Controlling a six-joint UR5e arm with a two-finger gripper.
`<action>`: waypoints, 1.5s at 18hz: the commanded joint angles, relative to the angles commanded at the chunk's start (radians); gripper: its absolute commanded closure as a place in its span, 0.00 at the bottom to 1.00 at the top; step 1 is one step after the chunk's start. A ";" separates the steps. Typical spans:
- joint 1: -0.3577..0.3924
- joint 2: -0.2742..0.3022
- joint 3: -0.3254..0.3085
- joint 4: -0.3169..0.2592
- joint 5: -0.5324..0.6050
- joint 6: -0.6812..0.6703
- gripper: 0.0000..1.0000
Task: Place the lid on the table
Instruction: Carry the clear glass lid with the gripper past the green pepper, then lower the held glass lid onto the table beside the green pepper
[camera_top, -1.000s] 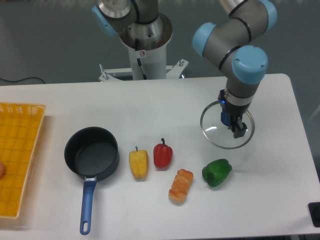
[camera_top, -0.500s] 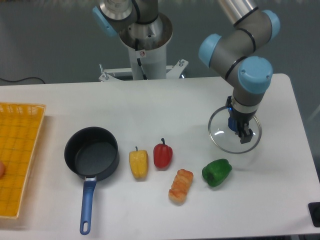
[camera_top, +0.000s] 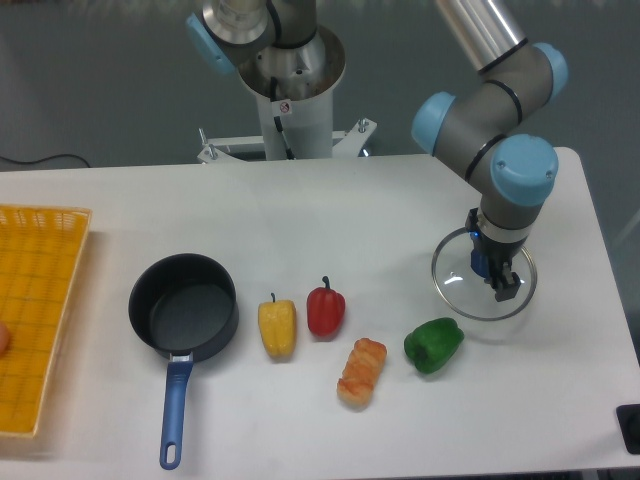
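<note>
My pincer is clenched on the knob of the lid, which sits at the right end of the table. The green pepper lies near the lid, at its seven o'clock.

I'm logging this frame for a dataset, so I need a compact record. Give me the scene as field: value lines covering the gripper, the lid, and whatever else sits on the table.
gripper: over the lid's centre, shut on lid
lid: clear glass, right part of table, above the green pepper; contact with table cannot be told
table: white
pot: dark, blue handle toward the front edge, uncovered
yellow pepper: right of pot
red pepper: beside the yellow one
orange food item: in front of red pepper
green pepper
mesh tray: yellow-orange, far left
</note>
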 joint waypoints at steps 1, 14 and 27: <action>0.002 -0.006 0.000 0.005 0.000 0.000 0.47; 0.008 -0.051 0.000 0.015 -0.024 -0.002 0.47; 0.006 -0.071 0.000 0.025 -0.029 -0.009 0.47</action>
